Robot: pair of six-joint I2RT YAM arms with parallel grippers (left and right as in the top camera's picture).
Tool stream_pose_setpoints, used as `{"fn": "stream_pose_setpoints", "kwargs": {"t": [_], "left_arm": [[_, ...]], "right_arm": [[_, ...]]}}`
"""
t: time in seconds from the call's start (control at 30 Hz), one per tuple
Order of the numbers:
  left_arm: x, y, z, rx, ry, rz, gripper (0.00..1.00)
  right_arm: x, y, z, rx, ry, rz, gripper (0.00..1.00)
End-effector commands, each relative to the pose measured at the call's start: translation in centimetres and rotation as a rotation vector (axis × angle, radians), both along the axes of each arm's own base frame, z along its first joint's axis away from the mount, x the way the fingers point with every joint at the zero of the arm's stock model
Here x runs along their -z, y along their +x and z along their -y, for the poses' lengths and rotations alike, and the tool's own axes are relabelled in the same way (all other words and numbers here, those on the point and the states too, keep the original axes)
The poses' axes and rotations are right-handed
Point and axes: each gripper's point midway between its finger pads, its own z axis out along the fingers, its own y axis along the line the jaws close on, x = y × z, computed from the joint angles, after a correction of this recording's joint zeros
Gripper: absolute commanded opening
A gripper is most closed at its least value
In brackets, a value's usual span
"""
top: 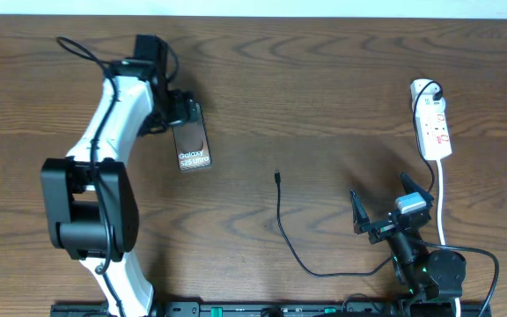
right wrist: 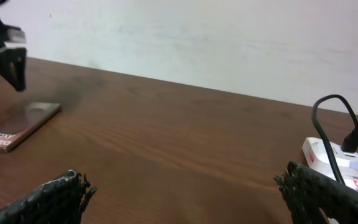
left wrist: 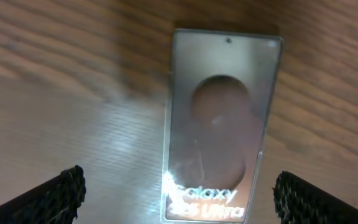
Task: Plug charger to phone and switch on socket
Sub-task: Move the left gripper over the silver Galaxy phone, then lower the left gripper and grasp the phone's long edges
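Hovering over the far end of the phone [top: 194, 145], the left gripper [top: 181, 112] stands spread wide and holds nothing. In the left wrist view the slab lies straight below, its long axis running between the two fingers [left wrist: 48, 199], so the claw straddles its width with room on both sides. The lettered end points back toward the robot.

The charger [top: 280, 216] cable's free end lies loose on the table [top: 324, 70]. Its plug tip [top: 276, 176] sits apart from the phone, to the phone's right, roughly midway between the two claws. From the tip the cable runs toward the robot and then curves off toward the right arm's base.

The right gripper [top: 387, 207] is also fully open and empty. The socket [top: 434, 128] lies beyond it on the far right, with its long axis pointing away from the robot, so the right arm is clearly the nearer one to it.

The wood is flat and bare around the tip. Judging from this, either claw could come down on the tip freely, though so thin a cable lying flat looks awkward to pinch.
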Motion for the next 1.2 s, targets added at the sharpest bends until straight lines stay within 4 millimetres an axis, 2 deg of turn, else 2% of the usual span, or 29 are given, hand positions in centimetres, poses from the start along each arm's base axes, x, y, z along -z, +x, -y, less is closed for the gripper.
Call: {"fn": "stream_pose_setpoints", "kwargs": {"t": [0.0,0.17,0.4,0.67,0.83,0.93,1.0,1.17], "left_arm": [[2.2,-0.6,1.3,0.009,0.009,-0.015,0.98],[3.6,-0.4,2.7,0.041,0.007,0.019,0.98],[5.1,-0.4,2.1,0.011,0.045,0.009,0.98],[8.0,-0.3,2.3,0.017,0.051,-0.029,0.98],[8.6,-0.1,2.4,0.017,0.05,-0.026,0.98],[8.7,-0.9,2.6,0.021,0.037,-0.061,0.99],[8.8,-2.0,3.0,0.026,0.008,-0.105,0.95],[8.8,-4.1,4.8,0.041,-0.097,-0.195,0.91]], "right_arm": [[0.0,0.0,0.0,-0.002,-0.009,0.003,0.99],[0.0,0.0,0.0,-0.002,-0.009,0.003,0.99],[0.0,0.0,0.0,-0.002,-0.009,0.003,0.99],[0.0,0.0,0.0,-0.002,-0.009,0.003,0.99],[0.0,0.0,0.0,-0.002,-0.009,0.003,0.99],[0.0,0.0,0.0,-0.002,-0.009,0.003,0.99],[0.0,0.0,0.0,-0.002,-0.009,0.003,0.99],[0.0,0.0,0.0,-0.002,-0.009,0.003,0.99]]}}
